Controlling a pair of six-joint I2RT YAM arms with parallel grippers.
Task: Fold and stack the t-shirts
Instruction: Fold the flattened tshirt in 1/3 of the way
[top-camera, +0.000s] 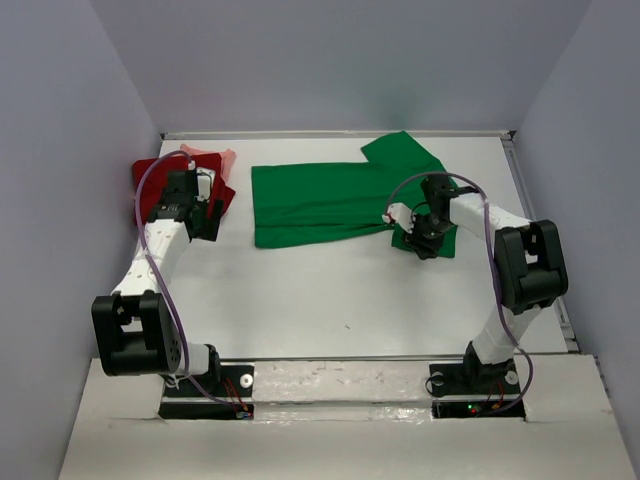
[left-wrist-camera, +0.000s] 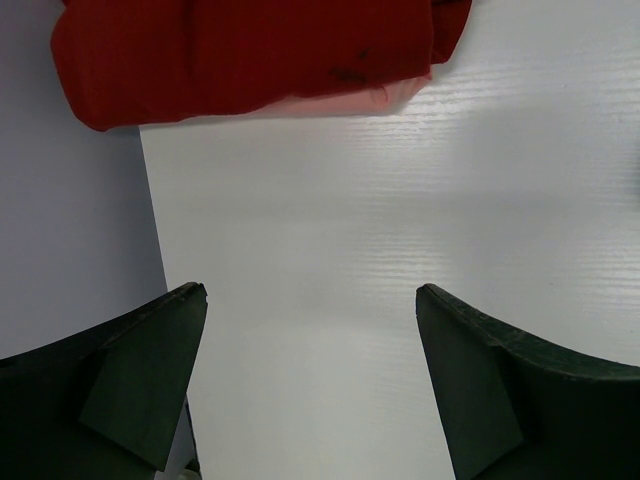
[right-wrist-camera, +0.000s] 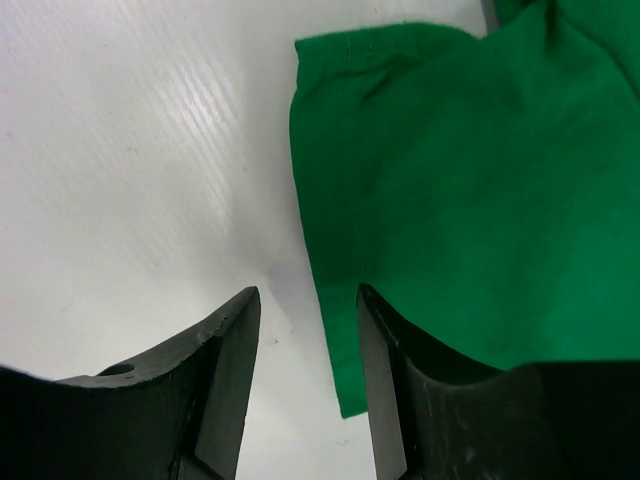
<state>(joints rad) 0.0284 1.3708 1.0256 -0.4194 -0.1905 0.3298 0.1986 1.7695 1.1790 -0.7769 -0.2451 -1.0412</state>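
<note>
1. The white worktop carries all three shirts: two at its far left corner and one across the far middle.
2. The bright green t-shirt lies spread flat, with one sleeve toward the far right and its near right corner under the right arm. It appears to be the shirt now being folded.
3. The dark red t-shirt sits in a compact heap at the far left.
4. The pale salmon-pink t-shirt peeks out from beneath the red one.
5. The right end effector stands half open across the green shirt's edge, one finger over cloth and one over bare worktop, with nothing pinched. A clean fold probably needs a firm grip on that edge alone. The lift should stay low and carry the cloth across so the edges meet without dragging the body.
6. The left end effector gapes wide over bare worktop near the red shirt and holds nothing. It could pin the green shirt's far side during the fold.
</note>
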